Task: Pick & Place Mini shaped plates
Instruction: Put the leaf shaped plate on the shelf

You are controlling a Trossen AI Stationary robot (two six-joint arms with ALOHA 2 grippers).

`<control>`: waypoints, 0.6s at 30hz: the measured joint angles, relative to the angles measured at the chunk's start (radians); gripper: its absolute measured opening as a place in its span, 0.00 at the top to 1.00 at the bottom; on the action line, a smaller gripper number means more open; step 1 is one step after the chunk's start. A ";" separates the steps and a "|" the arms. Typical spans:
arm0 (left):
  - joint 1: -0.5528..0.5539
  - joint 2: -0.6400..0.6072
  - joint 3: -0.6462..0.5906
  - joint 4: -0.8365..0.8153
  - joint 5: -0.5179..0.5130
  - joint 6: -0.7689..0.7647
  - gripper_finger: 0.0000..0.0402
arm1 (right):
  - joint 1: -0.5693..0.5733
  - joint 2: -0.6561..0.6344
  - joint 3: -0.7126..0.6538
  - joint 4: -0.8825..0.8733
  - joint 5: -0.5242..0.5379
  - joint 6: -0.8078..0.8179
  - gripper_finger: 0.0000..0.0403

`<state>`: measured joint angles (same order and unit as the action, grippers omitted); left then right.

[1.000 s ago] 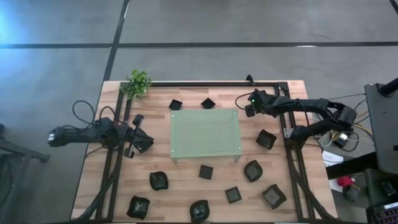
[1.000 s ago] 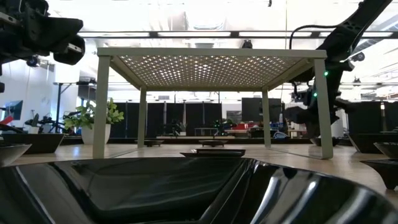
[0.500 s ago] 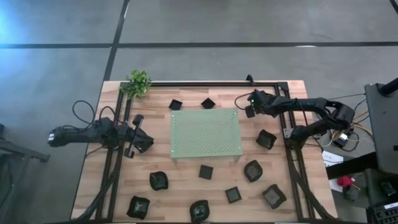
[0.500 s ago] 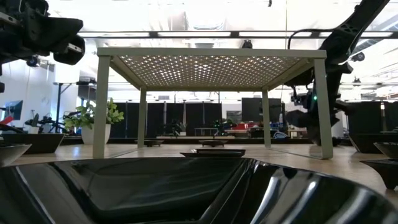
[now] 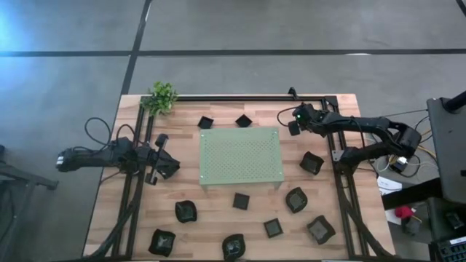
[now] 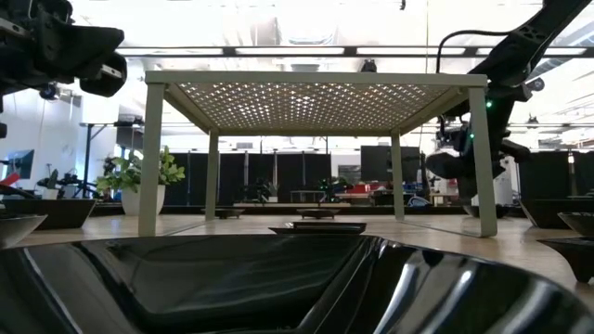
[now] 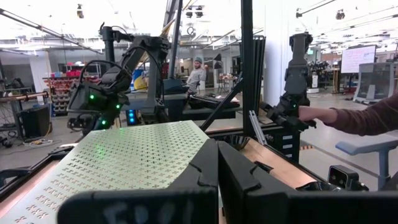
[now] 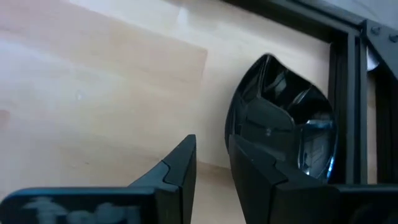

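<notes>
The right hand [image 8: 212, 149] hangs low over the far right part of the desk [image 5: 211, 218], just off the far right corner of the green perforated mat [image 5: 241, 156]; its two fingers stand a little apart, with bare wood showing in the gap and nothing between them; one glossy black mini plate [image 8: 283, 124] lies on the wood just beside the outer face of one finger, close against the black frame rail [image 8: 348, 37] beyond it; whether the finger touches the plate cannot be told.

The rest of the mini plates are spread on the desk around the mat: two [image 5: 206, 122] [image 5: 243, 121] lie across the mat's far edge from this hand, toward the leafy plant [image 5: 162, 97]; one [image 5: 312, 163] sits nearer the camera than the hand, beside the mat's right edge; the others [image 5: 241, 201] [image 5: 296, 199] [image 5: 186, 212] lie well apart from it, along the near side of the desk.

The left hand [image 5: 173, 169] waits on the opposite side of the mat, its fingers pressed together on nothing, pointing across the mat at the right arm; a person's sleeved arm [image 7: 367, 118] shows in the room behind.
</notes>
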<state>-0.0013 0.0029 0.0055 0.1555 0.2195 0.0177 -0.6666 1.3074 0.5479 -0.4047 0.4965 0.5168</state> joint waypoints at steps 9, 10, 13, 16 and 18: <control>0.000 0.000 0.000 0.000 0.000 0.000 1.00 | -0.011 0.085 0.000 0.001 0.027 0.006 0.76; 0.000 0.000 0.000 0.000 0.000 0.000 1.00 | -0.011 0.090 0.000 0.001 0.028 0.006 0.76; 0.000 0.000 0.000 0.000 0.000 0.000 1.00 | -0.011 0.107 0.000 0.002 0.029 0.004 0.76; 0.000 0.000 0.000 0.000 0.000 0.000 1.00 | -0.011 0.126 0.000 0.005 0.030 -0.002 0.77; 0.000 0.000 0.000 0.000 0.000 0.000 1.00 | -0.011 0.133 -0.001 0.013 0.030 -0.020 0.78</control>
<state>-0.0013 0.0026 0.0055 0.1558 0.2195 0.0177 -0.6781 1.4402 0.5472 -0.3922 0.5266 0.4971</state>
